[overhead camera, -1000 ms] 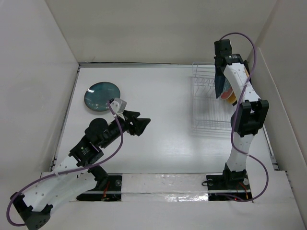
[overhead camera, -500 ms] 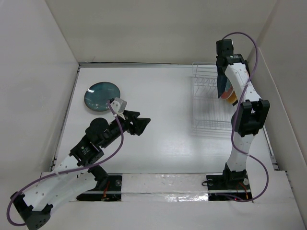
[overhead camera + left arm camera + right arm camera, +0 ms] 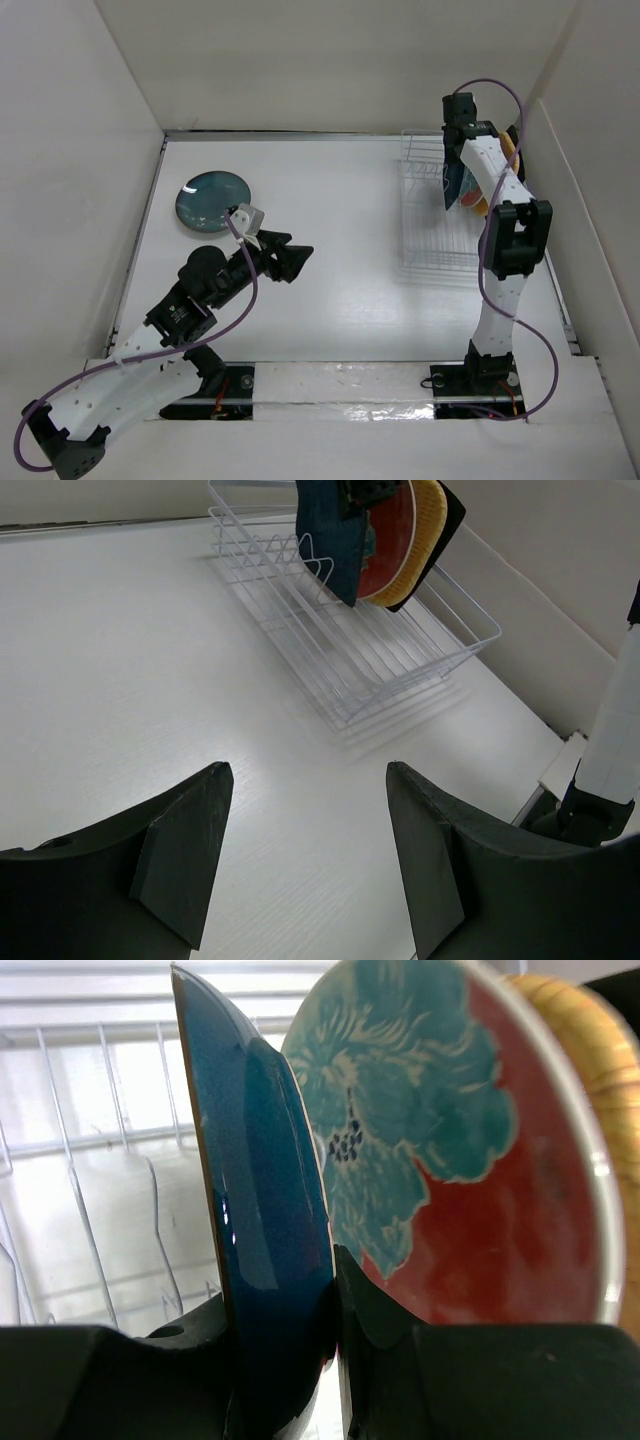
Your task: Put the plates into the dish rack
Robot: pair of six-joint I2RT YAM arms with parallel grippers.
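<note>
Three plates [image 3: 392, 550] stand in the rack [image 3: 400, 670], the right tool [image 3: 285, 1360] clamps the navy plate [image 3: 265, 1220] over its tines, the teal plate [image 3: 213, 200] lies unloaded at upper left, and the left tool [image 3: 300, 850] gapes wide, empty.

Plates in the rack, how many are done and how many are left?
Three look done: the red floral plate, the tan woven plate and the black-rimmed plate stand in the dish rack. In hand: the right gripper holds the navy plate beside them. To do: the round teal plate lies on the table; the left gripper is open, empty.
</note>
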